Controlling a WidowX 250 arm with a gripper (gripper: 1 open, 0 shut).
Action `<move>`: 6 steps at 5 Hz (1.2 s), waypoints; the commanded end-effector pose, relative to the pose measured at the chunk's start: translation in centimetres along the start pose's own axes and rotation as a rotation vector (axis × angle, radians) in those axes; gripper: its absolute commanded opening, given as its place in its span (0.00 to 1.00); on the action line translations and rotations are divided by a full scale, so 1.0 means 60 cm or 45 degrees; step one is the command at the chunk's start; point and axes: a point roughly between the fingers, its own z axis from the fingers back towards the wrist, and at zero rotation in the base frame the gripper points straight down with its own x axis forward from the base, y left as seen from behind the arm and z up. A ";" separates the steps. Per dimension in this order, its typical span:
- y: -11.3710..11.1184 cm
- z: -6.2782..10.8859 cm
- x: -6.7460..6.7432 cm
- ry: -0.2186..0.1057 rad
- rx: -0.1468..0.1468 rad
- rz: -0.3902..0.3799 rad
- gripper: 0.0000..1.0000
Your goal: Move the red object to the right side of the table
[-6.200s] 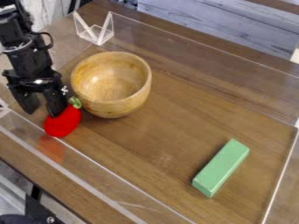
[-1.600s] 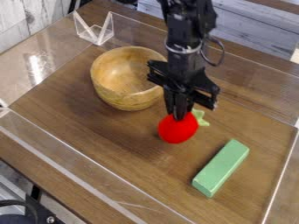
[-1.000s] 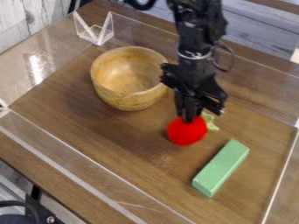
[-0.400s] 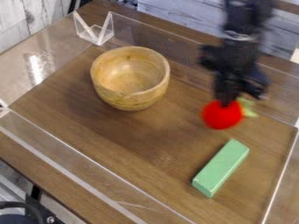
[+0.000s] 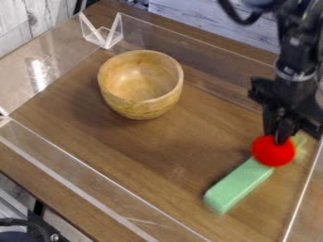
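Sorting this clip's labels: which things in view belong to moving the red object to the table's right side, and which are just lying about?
Part of the job:
- red object, near the right wall
- gripper, right over it
- table

Lying about:
- wooden bowl
- green block
- clear stand, far left corner

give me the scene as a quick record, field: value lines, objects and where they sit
red object: right side of the table, just past the green block's far end
gripper: pointing down directly over the red object, open or shut unclear
green block: front right, lying flat
wooden bowl: left of centre, upright, looks empty
table: brown wood grain, clear walls
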 end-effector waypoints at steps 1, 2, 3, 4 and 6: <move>0.016 0.034 0.008 -0.125 -0.020 -0.032 1.00; 0.029 0.019 0.002 -0.136 -0.019 -0.015 0.00; 0.040 0.013 -0.002 -0.146 -0.015 0.006 0.00; 0.046 0.015 -0.004 -0.138 0.014 0.011 1.00; 0.051 0.041 0.005 -0.131 0.092 0.186 0.00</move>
